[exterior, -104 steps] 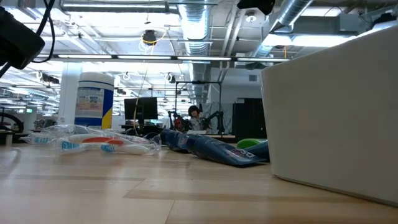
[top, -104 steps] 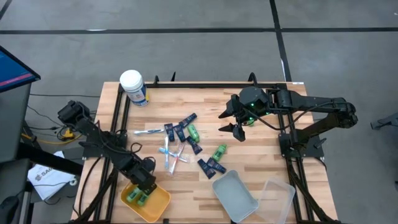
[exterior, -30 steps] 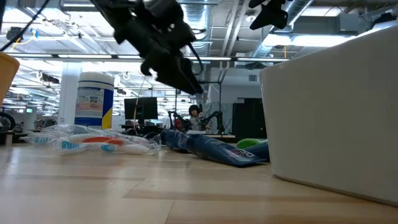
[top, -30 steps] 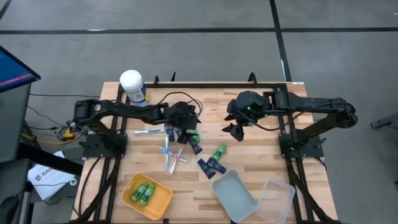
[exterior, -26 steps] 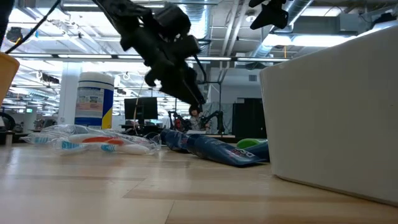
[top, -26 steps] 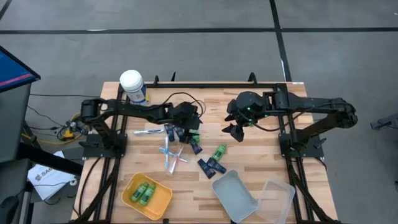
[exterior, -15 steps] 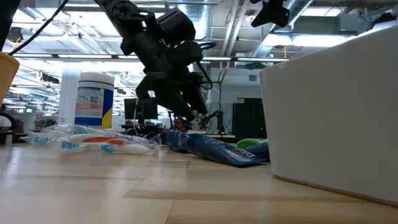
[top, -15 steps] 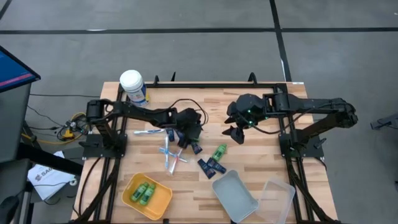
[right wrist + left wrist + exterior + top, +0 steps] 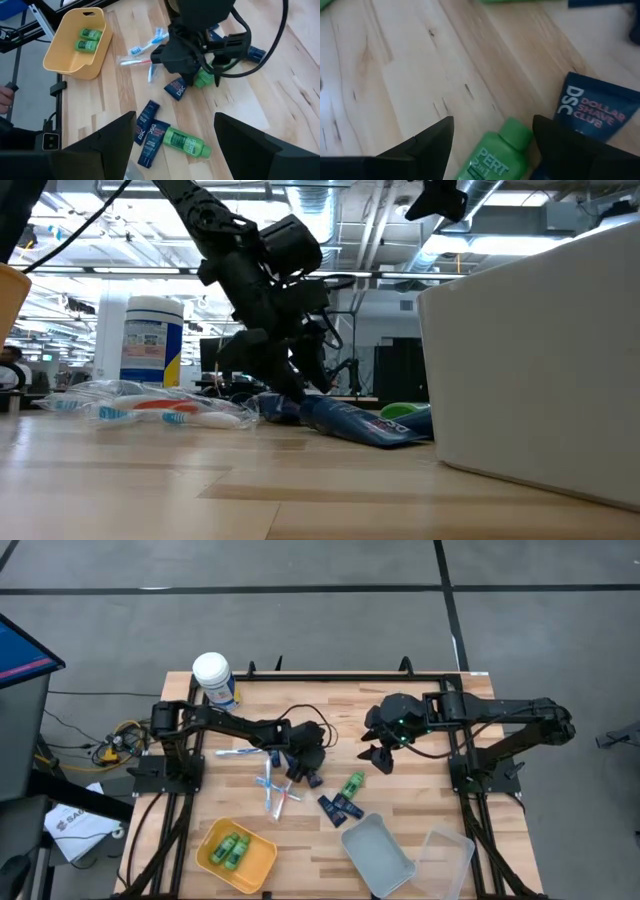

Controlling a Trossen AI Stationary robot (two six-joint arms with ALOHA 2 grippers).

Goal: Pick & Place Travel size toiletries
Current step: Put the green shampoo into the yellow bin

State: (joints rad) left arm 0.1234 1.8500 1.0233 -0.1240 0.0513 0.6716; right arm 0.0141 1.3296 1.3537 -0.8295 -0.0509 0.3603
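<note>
left pincer (image 9: 492, 145) hangs open astride a green pert bottle (image 9: 497, 157); right pincer (image 9: 381, 755) hovers open above the desk (image 9: 420, 795).

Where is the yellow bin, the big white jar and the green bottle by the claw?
yellow bin (image 9: 262, 862): high view, bare floor.
big white jar (image 9: 211, 668): high view, lid.
green bottle (image 9: 496, 159): left wrist view, label, between open left gripper (image 9: 492, 137) fingers.

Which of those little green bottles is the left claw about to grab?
The green bottle lying between the left gripper's open fingers, beside a navy tube; the others lie elsewhere.
</note>
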